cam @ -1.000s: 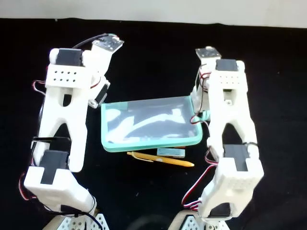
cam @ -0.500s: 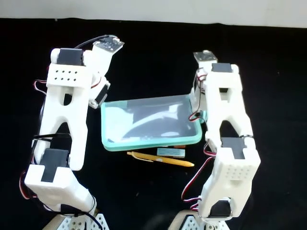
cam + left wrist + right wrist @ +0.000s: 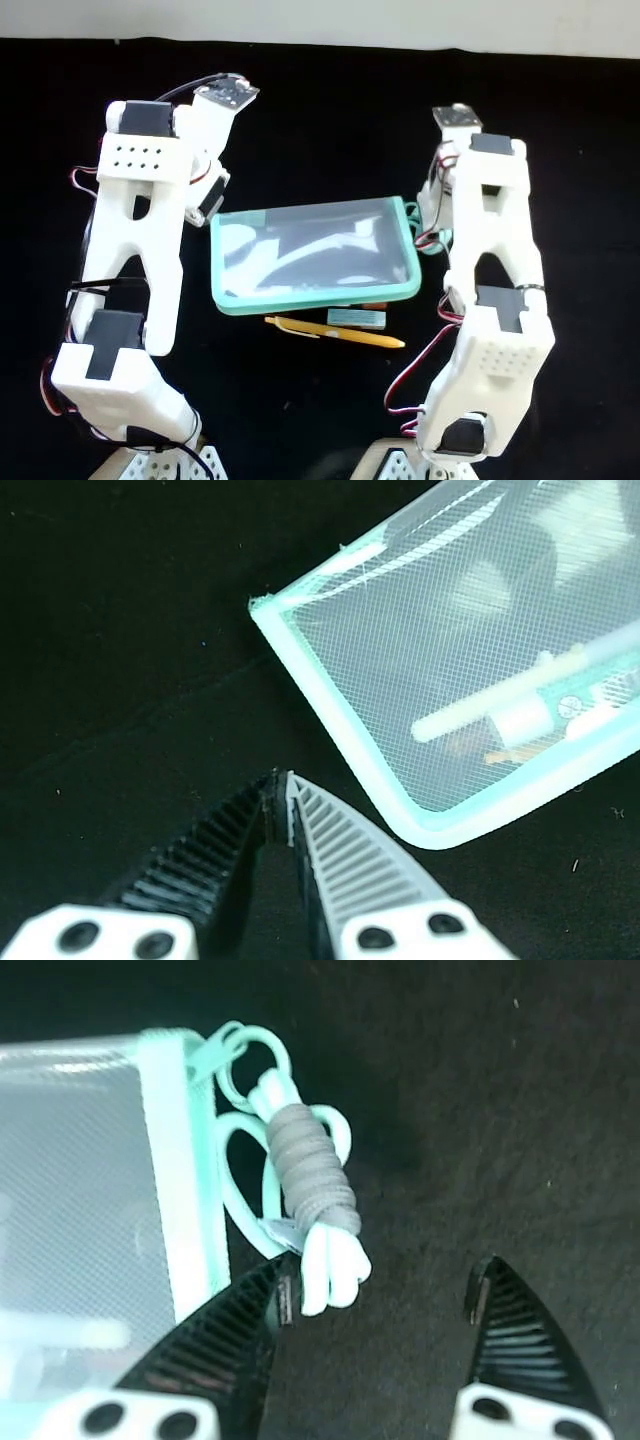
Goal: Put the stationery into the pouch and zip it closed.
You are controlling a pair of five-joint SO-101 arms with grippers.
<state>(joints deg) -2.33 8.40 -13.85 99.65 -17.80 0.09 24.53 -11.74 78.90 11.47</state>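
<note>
The yellow pen (image 3: 340,333) lay outside, just below the mint-edged clear mesh pouch (image 3: 312,255) at mid-frame, so packing and zipping remained, with the left gripper (image 3: 279,780) pinched shut on nothing and the right gripper (image 3: 385,1272) gaping, empty.

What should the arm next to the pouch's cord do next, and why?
Probably slide the open right gripper over the zipper cord and close on it: the cord lies beside one finger, and the yellow pen lies outside the pouch.
</note>
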